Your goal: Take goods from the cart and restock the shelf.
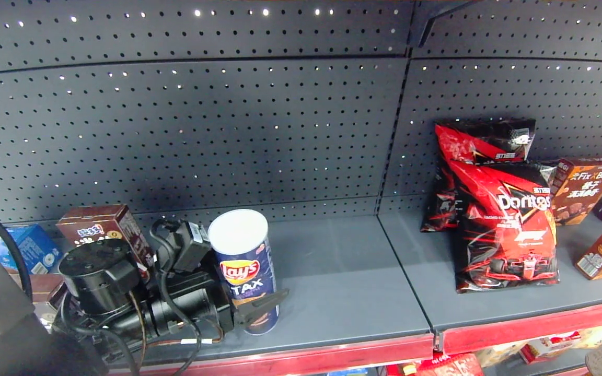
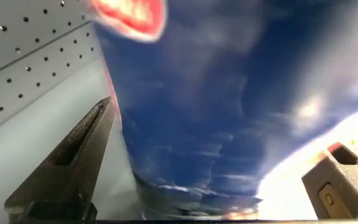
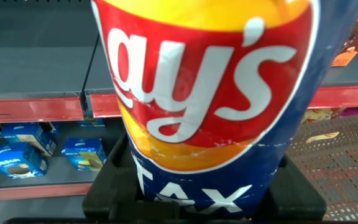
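Left hand around can, near shelf front edge.

Place: shop aisle | Fixtures: grey shelf backing onto a pegboard panel, red edge rail running along its front | Stock: snack bags and boxes sitting face-out, blue boxes lining a lower tier

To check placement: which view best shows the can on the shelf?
Head view: the can stands whole and upright, the left gripper around it. Left wrist view: its blue side, close up. Right wrist view: a second can, held close.
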{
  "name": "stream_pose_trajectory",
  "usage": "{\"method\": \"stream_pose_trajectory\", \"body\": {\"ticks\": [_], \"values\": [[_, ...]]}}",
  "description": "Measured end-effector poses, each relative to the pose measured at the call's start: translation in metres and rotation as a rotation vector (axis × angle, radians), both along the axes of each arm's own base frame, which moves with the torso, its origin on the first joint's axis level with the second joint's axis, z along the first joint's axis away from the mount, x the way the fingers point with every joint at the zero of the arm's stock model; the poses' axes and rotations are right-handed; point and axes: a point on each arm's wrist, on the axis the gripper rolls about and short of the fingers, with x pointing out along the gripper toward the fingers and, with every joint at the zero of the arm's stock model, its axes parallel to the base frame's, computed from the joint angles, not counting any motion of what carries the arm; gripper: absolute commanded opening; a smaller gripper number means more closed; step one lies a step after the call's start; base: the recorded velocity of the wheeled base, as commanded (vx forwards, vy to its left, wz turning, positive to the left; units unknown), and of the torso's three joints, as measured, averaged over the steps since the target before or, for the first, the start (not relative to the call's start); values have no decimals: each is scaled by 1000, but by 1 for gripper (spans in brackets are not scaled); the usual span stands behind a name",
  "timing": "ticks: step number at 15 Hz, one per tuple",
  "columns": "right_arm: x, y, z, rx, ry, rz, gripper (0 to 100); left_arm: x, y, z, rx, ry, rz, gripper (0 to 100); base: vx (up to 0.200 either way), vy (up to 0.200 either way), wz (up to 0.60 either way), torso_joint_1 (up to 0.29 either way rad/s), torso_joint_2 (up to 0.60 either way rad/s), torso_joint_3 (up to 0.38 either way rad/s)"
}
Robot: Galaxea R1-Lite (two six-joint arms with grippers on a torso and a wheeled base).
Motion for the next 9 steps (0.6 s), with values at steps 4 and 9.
{"method": "stream_pose_trajectory", "body": {"ticks": [4,9], "values": [[0,0,-2,0,6,2,0,-7,4,-2,17,-6,4,100,0,0,0,0,0,0],[1,0,-5,1,15,6,0,-10,21,1,41,-39,57,100,0,0,0,0,0,0]]}}
